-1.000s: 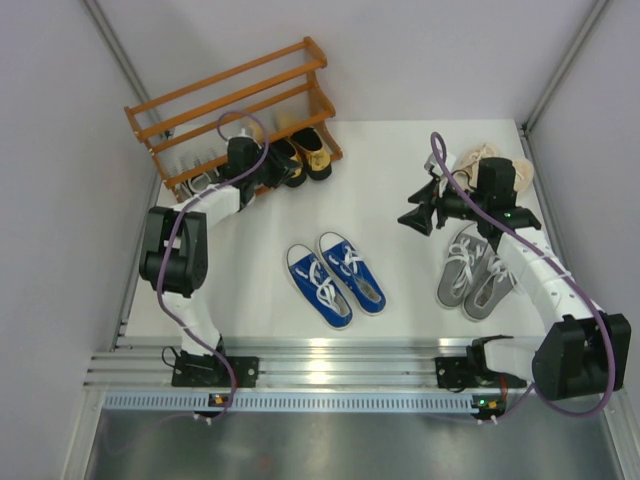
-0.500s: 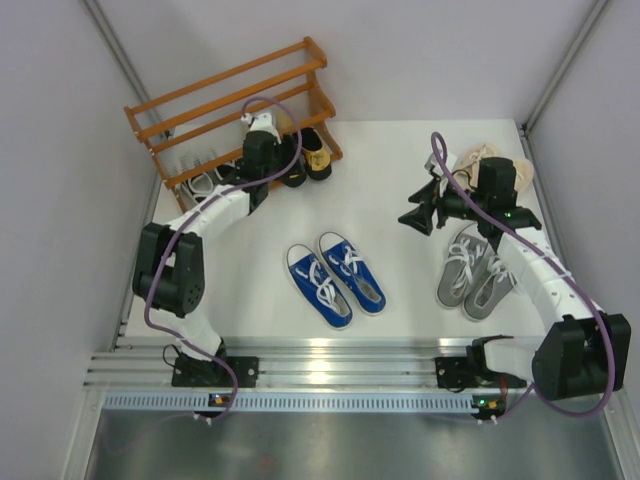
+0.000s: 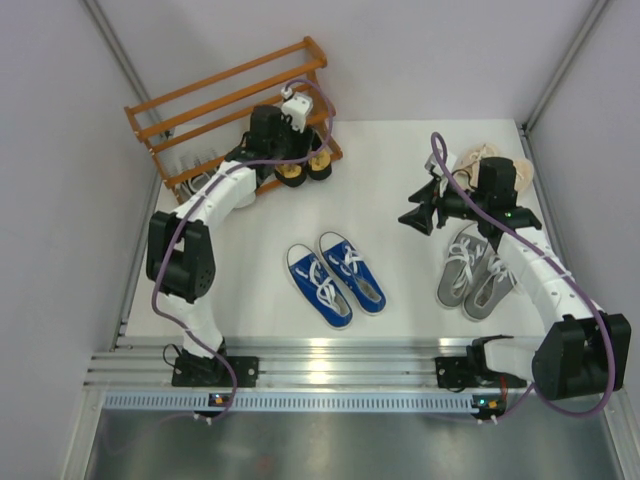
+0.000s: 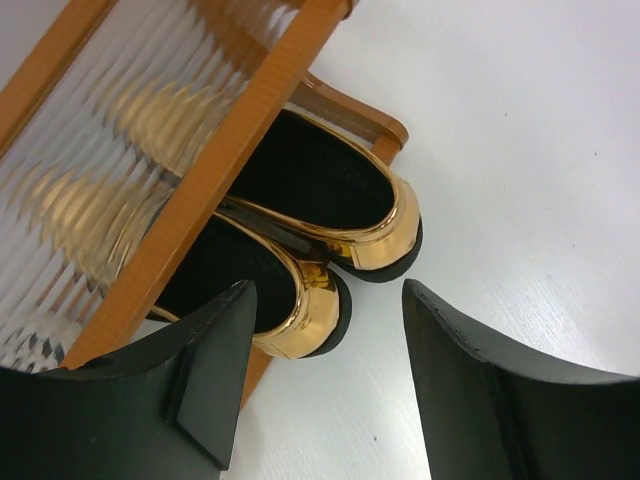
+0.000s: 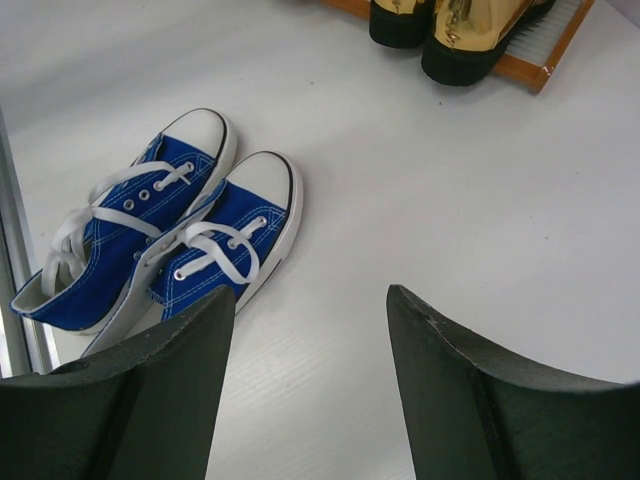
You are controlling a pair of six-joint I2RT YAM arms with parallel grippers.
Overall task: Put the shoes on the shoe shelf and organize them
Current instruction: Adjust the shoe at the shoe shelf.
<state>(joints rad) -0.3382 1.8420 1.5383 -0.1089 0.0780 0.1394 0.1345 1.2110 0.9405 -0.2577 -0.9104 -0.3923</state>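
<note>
- Right gripper (image 5: 310,300) hangs over mid-table with its jaws spread and nothing between them, aimed toward the blue canvas sneakers (image 5: 190,240).
- Those sneakers lie side by side nearest the arm bases. The grey sneakers (image 3: 475,275) are well apart to their right, under the right arm.
- Farther back, the beige lace-ups (image 3: 480,158) sit behind the right wrist, partly hidden.
- Farthest out, the left gripper (image 4: 328,310) hovers just above the heels of the gold loafers (image 4: 385,225), jaws apart and empty.
- The loafers sit on the lowest tier at the right end of the shoe shelf (image 3: 230,85), with their toes under the tier above and their heels at the front rail.
- A pale pair shows through the slats at the left end, probably the black-and-white sneakers (image 3: 203,178).
- Judgement: the loafers look placed. The next move calls for lifting the left arm clear without nudging the heels, then taking a pair from the table, with the blue one closest to hand.
- No brand, label or writing can be read.
</note>
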